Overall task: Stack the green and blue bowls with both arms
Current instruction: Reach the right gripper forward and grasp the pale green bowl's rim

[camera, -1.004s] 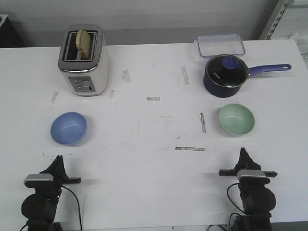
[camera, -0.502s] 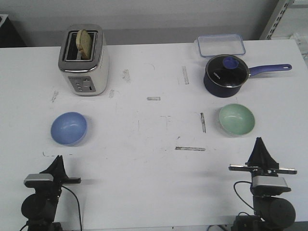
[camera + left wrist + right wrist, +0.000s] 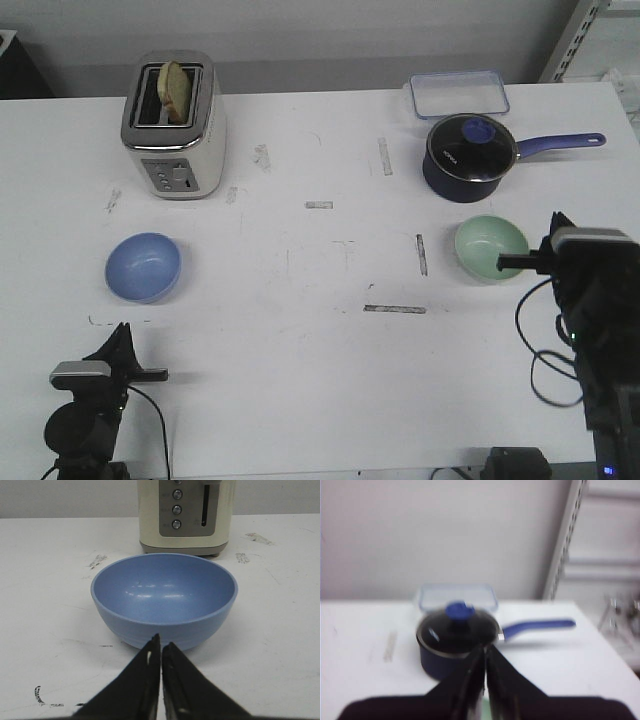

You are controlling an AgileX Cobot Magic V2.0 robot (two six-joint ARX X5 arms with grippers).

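The blue bowl (image 3: pixel 143 266) sits upright on the white table at the left. In the left wrist view the blue bowl (image 3: pixel 164 599) fills the middle, just beyond my left gripper (image 3: pixel 161 642), which is shut and empty. In the front view my left gripper (image 3: pixel 120 332) rests near the front edge, short of that bowl. The green bowl (image 3: pixel 491 248) stands at the right. My right gripper (image 3: pixel 558 219) is raised beside its right rim, apart from it. In the blurred right wrist view the right gripper (image 3: pixel 485 650) is shut and empty, with a pale green sliver low between its fingers.
A cream toaster (image 3: pixel 175 125) holding a bread slice stands at the back left. A navy saucepan (image 3: pixel 470 155) with a long handle sits just behind the green bowl, and a clear lidded container (image 3: pixel 458 93) behind that. Tape marks dot the table's middle.
My right arm has lifted from the front edge and swung forward and to the right, ending beside the green bowl. The left arm and both bowls have not moved.
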